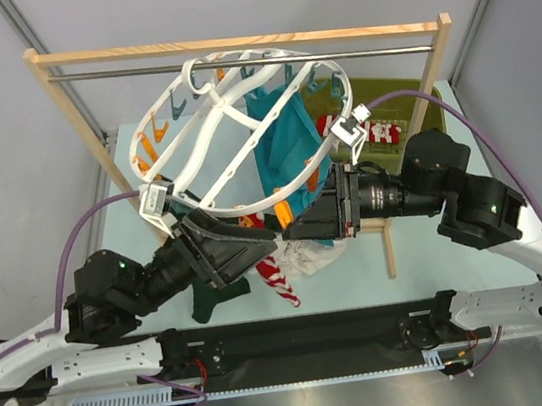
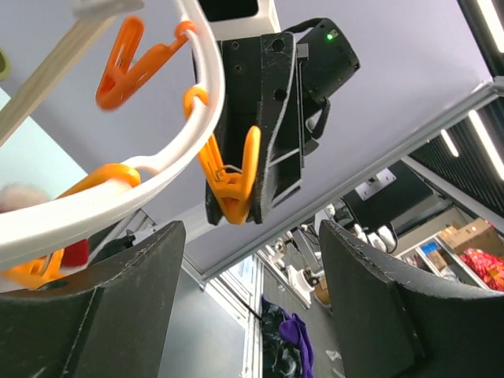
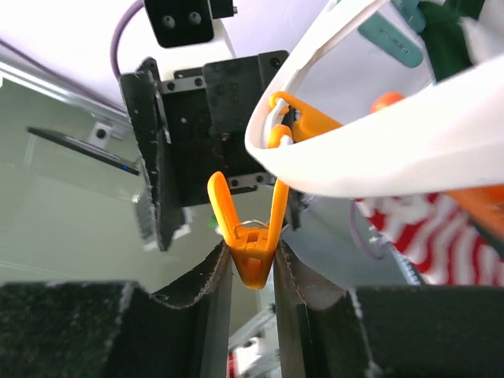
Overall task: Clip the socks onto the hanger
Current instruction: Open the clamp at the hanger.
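Pinching an orange clip [image 3: 249, 236], the right pincer [image 3: 252, 266] hides its grip overhead

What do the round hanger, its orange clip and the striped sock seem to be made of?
The hanger looks like smooth white plastic, slightly glossy. The orange clip seems the same kind of plastic, with a thin metal wire spring at its hinge. The sock looks like soft knitted fabric, matt, with red and white stripes.

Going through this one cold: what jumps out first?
The big white hanger hangs tilted between both arms, with teal cloth hanging in it. The right gripper pinches an orange clip on its rim, while the left gripper stands open and empty. A striped sock hangs from the hanger, between the arms.
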Controlling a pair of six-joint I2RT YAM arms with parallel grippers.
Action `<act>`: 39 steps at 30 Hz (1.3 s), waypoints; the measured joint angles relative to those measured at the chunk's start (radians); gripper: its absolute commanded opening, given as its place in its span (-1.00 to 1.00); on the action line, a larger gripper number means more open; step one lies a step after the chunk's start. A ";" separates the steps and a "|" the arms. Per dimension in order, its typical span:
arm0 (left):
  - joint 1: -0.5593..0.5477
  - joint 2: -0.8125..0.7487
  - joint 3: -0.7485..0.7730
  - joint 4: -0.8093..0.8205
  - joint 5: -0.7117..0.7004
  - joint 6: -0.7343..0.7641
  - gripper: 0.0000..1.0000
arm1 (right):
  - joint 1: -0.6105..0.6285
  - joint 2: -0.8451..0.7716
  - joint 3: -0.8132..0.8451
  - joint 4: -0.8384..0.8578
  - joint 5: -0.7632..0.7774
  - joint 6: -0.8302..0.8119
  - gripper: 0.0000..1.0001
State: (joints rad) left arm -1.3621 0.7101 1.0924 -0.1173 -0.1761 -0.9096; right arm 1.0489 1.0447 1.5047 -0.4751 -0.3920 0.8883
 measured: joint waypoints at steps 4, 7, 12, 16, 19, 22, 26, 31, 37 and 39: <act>0.000 0.006 -0.028 0.033 -0.031 -0.026 0.48 | -0.043 0.010 0.000 -0.006 -0.050 0.094 -1.00; 0.000 0.027 -0.028 0.055 -0.040 -0.041 0.46 | -0.076 0.011 -0.003 0.014 -0.075 0.177 -1.00; 0.000 0.064 -0.047 0.092 -0.064 -0.063 0.45 | -0.100 0.005 -0.010 0.060 -0.121 0.270 -1.00; -0.002 0.067 -0.072 0.136 -0.105 -0.059 0.43 | -0.110 -0.007 -0.029 0.069 -0.136 0.307 -1.00; -0.003 0.058 -0.084 0.182 -0.136 -0.049 0.42 | -0.111 -0.012 -0.035 0.089 -0.143 0.321 -1.00; -0.003 0.045 -0.112 0.258 -0.159 -0.040 0.43 | -0.111 -0.018 -0.035 0.095 -0.150 0.322 -1.00; -0.004 0.052 -0.113 0.315 -0.162 -0.040 0.43 | -0.113 -0.032 -0.048 0.098 -0.152 0.316 -1.00; -0.004 0.061 -0.113 0.360 -0.163 -0.044 0.51 | -0.113 -0.039 -0.068 0.100 -0.167 0.307 -1.00; -0.004 0.112 -0.080 0.365 -0.181 -0.057 0.53 | -0.113 -0.041 -0.077 0.100 -0.183 0.296 -1.00; -0.004 0.136 -0.054 0.362 -0.181 -0.061 0.52 | -0.114 -0.042 -0.077 0.100 -0.188 0.296 -1.00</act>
State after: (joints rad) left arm -1.3659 0.8463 1.0382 0.2451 -0.3573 -0.9707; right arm 0.9352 1.0023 1.4277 -0.3752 -0.5804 1.1839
